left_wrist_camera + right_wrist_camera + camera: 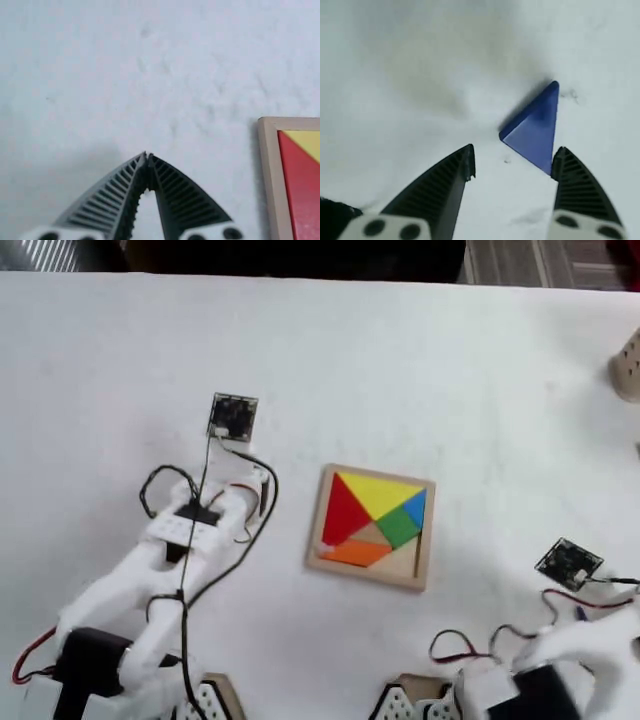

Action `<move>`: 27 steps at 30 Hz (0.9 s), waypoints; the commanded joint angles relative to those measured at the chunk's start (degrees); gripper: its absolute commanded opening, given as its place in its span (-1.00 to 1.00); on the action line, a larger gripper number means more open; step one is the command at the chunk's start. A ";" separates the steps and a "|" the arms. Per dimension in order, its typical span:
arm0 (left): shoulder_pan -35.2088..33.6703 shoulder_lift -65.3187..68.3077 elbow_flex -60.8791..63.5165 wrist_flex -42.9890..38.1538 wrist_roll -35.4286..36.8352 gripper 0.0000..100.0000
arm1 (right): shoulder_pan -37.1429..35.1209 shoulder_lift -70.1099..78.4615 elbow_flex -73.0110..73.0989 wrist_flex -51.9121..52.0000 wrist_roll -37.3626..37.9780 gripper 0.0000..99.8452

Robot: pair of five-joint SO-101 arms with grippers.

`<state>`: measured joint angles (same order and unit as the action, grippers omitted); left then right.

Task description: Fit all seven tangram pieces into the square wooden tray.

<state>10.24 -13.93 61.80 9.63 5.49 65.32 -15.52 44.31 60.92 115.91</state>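
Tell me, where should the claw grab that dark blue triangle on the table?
Probably from straight above, since the blue triangle lies flat on the table. Pinch its thin side edges across the broad middle, not the sharp tip, where the grip could slip. The right claw hangs open above it.

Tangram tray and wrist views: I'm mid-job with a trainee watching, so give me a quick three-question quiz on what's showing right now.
1. True or false: the left end effector is shut, over bare table beside the wooden tray.
2. What colour is the loose triangle lying on the table by the right end effector? A red, B blue, C green.
3. Fill in: the right end effector's jaws stand ____.
Key: 1 true; 2 B; 3 open.
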 commanded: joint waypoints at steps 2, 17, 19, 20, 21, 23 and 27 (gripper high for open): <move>0.04 -0.40 -1.85 0.00 -0.35 -0.95 | 0.57 7.43 -4.40 -7.69 1.76 -0.51; 0.04 -0.40 -1.93 0.00 -0.35 -0.95 | 0.48 15.25 -4.66 -14.64 1.67 -0.51; 0.04 -0.40 -1.93 0.00 -0.35 -0.95 | 0.48 15.25 -4.57 -14.64 1.58 -0.51; 0.04 -0.40 -1.93 0.00 -0.35 -0.95 | 0.48 15.25 -4.57 -14.64 0.70 -0.51; 0.04 -0.40 -1.93 0.00 -0.35 -0.95 | 0.40 15.25 -4.57 -14.73 -0.97 -0.52; 0.04 -0.40 -1.93 0.00 -0.35 -0.95 | 0.04 15.25 -4.66 -14.99 -4.84 -0.60; 0.04 -0.40 -1.93 0.00 -0.35 -0.95 | -0.04 15.25 -4.66 -14.99 -7.21 -0.80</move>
<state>10.24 -13.93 61.80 9.63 5.49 65.41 -0.57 41.41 46.95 110.11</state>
